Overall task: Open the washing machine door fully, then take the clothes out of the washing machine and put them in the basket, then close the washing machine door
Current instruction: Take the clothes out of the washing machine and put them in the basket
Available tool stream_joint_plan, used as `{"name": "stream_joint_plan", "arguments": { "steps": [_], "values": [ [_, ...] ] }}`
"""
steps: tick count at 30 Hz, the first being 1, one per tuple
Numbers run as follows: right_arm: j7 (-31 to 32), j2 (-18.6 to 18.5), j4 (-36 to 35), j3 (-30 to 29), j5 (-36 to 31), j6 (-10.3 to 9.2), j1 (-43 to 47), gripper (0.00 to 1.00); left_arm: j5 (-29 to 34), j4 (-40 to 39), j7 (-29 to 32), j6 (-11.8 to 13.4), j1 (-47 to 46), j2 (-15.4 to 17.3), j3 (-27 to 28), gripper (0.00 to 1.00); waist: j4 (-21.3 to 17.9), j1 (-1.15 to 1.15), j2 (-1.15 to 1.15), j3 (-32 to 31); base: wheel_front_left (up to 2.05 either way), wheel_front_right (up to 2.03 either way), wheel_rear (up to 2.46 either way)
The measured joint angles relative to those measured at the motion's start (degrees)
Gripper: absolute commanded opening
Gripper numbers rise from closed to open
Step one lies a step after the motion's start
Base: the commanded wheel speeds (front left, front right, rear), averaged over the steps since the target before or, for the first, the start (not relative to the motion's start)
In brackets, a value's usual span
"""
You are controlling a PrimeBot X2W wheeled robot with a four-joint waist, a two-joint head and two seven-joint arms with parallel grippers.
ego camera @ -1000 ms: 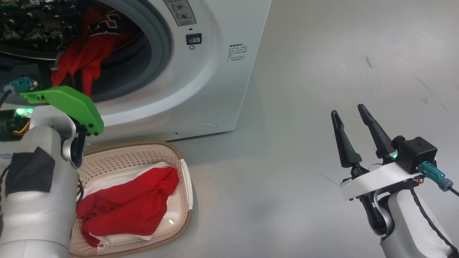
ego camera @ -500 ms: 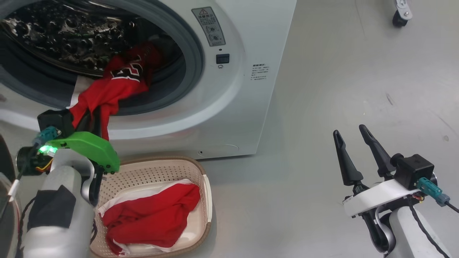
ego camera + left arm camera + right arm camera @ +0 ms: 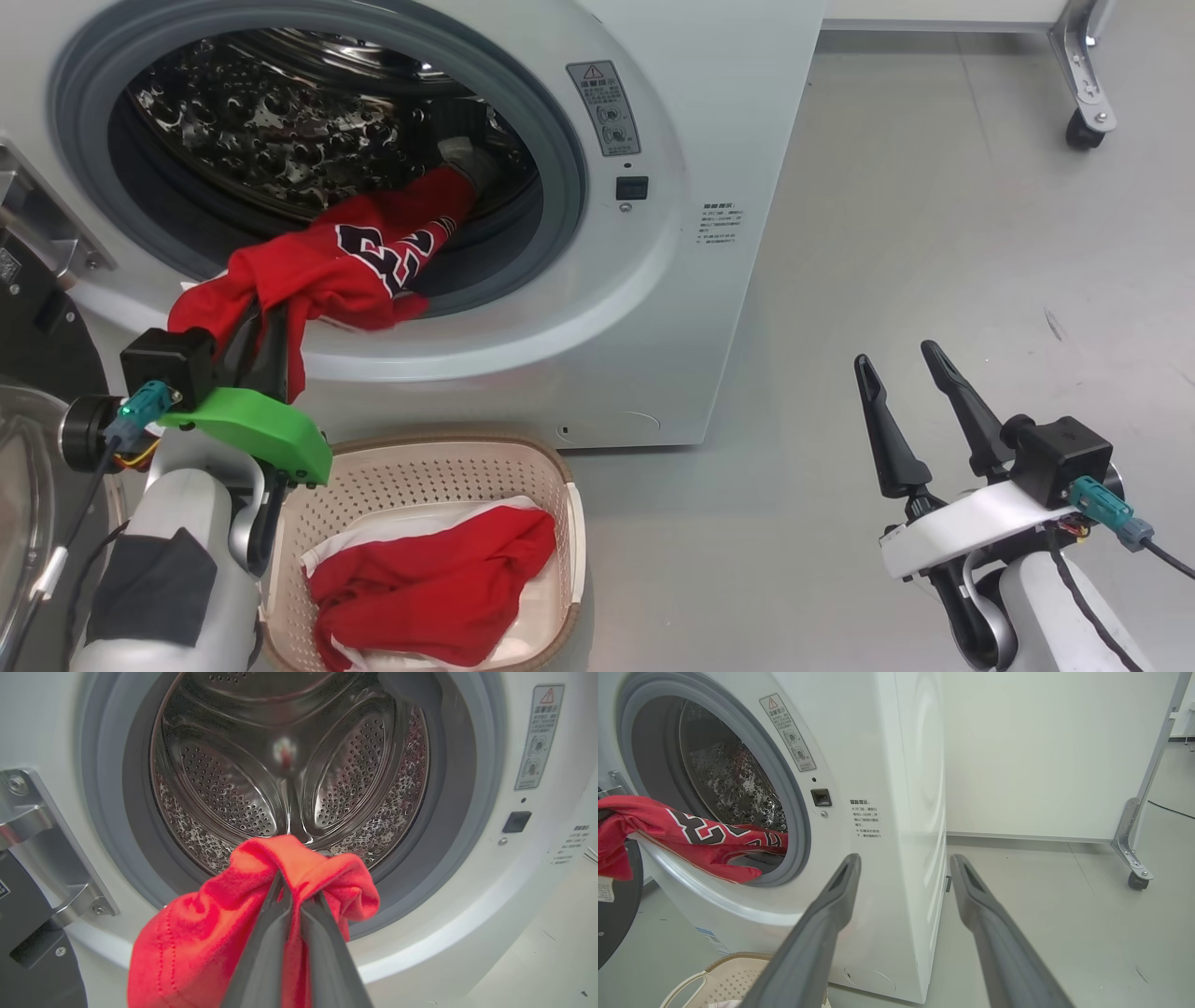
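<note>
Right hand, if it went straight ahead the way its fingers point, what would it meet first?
Most likely the washing machine, on its side panel near the front corner, which the right hand frames between its open fingers. Depth is hard to judge.

The left gripper [image 3: 254, 322] is found closed, its two dark fingers [image 3: 261, 952] pressed nearly together, with a fold of the red jersey [image 3: 355, 266] pinched between the jaws and draped over their tips. Directly behind the jaws a green wrist cover [image 3: 252, 434] and the left camera block [image 3: 168, 364] are noted, carried on a pale left forearm [image 3: 177, 560] standing steeply upright. The right gripper [image 3: 894, 355] is recorded with its jaws spread wide apart, the fingers pointed upward and tilted slightly to the left. Behind these jaws a white wrist ring [image 3: 971, 523] and the right camera block [image 3: 1064, 457] are observed.
</note>
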Motion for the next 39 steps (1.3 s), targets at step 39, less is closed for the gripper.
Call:
{"name": "stream_joint_plan", "arguments": {
  "steps": [39],
  "values": [
    [0.0,0.3,-0.8,-0.9,-0.1,0.00,0.3,1.00,3.6,-29.2,-0.2,0.7,14.1,-2.0,1.7,0.00,0.1,0.00,0.00,1.4,0.00,0.00,0.00]
  ]
}}
